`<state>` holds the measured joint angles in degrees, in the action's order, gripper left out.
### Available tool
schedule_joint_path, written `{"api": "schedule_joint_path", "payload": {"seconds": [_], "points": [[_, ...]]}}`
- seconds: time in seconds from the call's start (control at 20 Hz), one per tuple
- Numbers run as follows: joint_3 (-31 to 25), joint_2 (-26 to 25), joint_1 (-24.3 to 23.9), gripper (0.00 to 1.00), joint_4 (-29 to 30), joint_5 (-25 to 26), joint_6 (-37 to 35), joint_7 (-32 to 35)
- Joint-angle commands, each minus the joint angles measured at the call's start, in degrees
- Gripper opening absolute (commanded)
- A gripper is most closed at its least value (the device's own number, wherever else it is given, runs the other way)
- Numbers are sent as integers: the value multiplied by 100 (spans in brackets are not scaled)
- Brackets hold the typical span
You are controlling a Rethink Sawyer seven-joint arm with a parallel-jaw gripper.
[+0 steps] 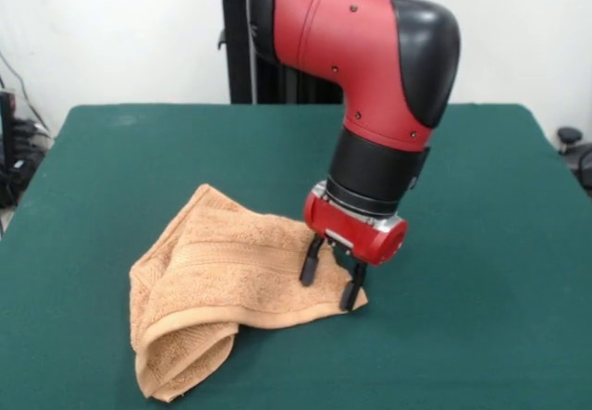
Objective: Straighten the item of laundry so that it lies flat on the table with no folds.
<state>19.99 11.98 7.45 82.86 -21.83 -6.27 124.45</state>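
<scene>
The orange-tan towel (217, 280) lies rumpled on the dark green table (481, 243), left of centre near the front. Its lower left part is folded over into a thick roll, and a woven band runs across the middle. My gripper (330, 283) comes down from the red and black arm onto the towel's right corner. Its two black fingers (311, 264) stand apart, open, with their tips touching or just above the cloth. Nothing is held between them.
The robot's black pedestal (268, 68) stands at the table's far edge. Cables and dark equipment (14, 151) sit off the table's left side, and a dark object (573, 146) off its right side.
</scene>
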Motion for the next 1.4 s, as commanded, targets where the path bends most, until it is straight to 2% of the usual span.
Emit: {"api": "schedule_joint_path", "payload": {"seconds": [0.05, 0.15, 0.2, 0.4, 0.7, 1.0, 1.2, 1.4], "points": [[81, -289, -66, 100, 342, -351, -356, 1263], [87, -249, -115, 100, 261, -291, -517, 1104], [7, -193, -173, 0, 246, -274, -574, 1038], [-392, 196, -275, 0, 411, -434, -766, 1183], [-427, 923, -16, 0, 584, -529, -1549, 1250], [-689, 1596, -5, 0, 997, -521, -2145, 1119], [-731, 1554, 11, 0, 999, -524, -2044, 1131], [-727, 1291, -40, 0, 930, -442, -1763, 1067]]}}
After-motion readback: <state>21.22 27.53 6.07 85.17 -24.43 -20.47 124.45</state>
